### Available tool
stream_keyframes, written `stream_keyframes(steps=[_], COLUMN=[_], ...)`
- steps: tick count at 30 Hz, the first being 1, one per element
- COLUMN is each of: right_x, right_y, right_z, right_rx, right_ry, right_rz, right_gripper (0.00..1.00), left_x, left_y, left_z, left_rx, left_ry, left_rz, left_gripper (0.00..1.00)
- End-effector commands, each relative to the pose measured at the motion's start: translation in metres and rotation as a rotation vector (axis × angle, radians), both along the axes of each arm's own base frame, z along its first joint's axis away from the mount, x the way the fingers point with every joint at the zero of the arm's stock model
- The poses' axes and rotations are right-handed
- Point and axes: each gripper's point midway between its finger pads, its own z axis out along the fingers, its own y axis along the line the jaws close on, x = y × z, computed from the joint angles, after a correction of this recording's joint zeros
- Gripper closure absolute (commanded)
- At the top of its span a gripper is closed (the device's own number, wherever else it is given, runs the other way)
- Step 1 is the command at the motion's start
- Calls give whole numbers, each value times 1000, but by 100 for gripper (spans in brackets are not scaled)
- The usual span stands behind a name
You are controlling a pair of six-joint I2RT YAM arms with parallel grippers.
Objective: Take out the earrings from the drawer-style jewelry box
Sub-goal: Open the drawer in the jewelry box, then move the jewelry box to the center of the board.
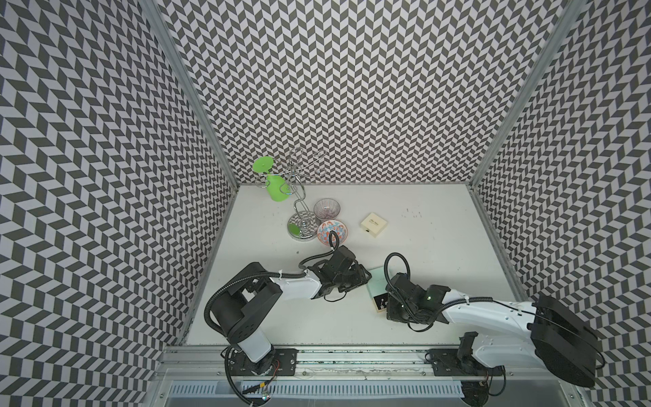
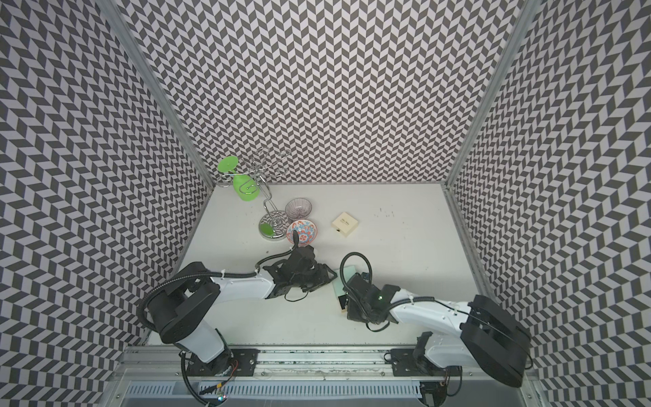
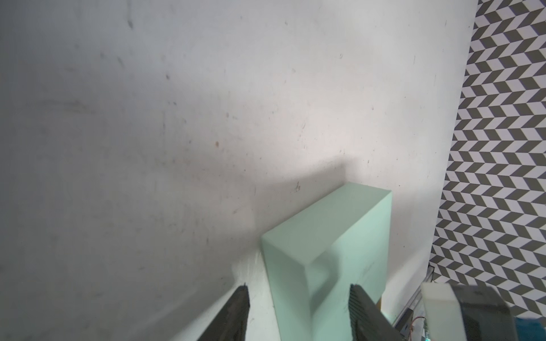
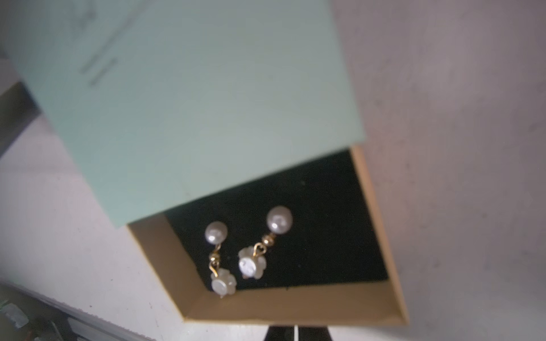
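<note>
I had the left gripper (image 3: pixel 298 290) astride the mint sleeve (image 3: pixel 325 236). Its jaws were spread with the sleeve's corner between them and a gap showing on one side, so it clamped nothing. I judged it was there to steady the sleeve against a pull. The right gripper (image 4: pixel 295 333) sat just off the front wall of the drawer (image 4: pixel 295 307) with its jaws pressed together; whether they pinched a pull tab I could not tell. The drawer stood partly out of the sleeve. The earrings (image 4: pixel 247 264), two pearl drops, lay side by side on its black pad (image 4: pixel 325 221), close to the front wall. Reaching them looked awkward to me: the sleeve's edge overhung the back of the pad near the pearls, the drawer walls rose round them, and in both top views the right wrist hung over the opening. Further back on the table (image 1: pixel 440 253), a cream box (image 1: pixel 373 226), bowls (image 1: pixel 327 208) and a wire rack (image 1: pixel 302 229) with a green glass (image 1: pixel 276 186) stood well apart, out of the way.
</note>
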Motion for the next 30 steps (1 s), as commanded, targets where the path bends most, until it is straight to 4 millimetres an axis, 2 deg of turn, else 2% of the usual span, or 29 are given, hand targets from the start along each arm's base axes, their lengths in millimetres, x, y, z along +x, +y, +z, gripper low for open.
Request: stream_keyframes(steps=[1, 8, 13, 16, 23, 26, 30], right_x=[-4, 27, 43, 51, 61, 62, 59], right_y=[-34, -15, 1, 12, 29, 29, 21], right_z=[-16, -8, -8, -6, -4, -1, 11], right_rx=[-157, -145, -132, -115, -83, -85, -97], right_ry=[50, 19, 7, -1, -1, 0, -15], right_rz=[50, 107, 119, 126, 140, 142, 129], right_gripper=[92, 96, 98, 98, 98, 91, 72], left_x=[4, 7, 11, 14, 11, 11, 11], left_y=[6, 14, 37, 49, 42, 40, 35], left_z=[5, 11, 15, 18, 18, 17, 17], left_rx=[11, 14, 65, 47, -30, -51, -60], left_ry=[-21, -24, -25, -12, 39, 48, 56], left_rz=[23, 48, 120, 158, 157, 158, 142], left_gripper=[41, 39, 27, 26, 30, 34, 38])
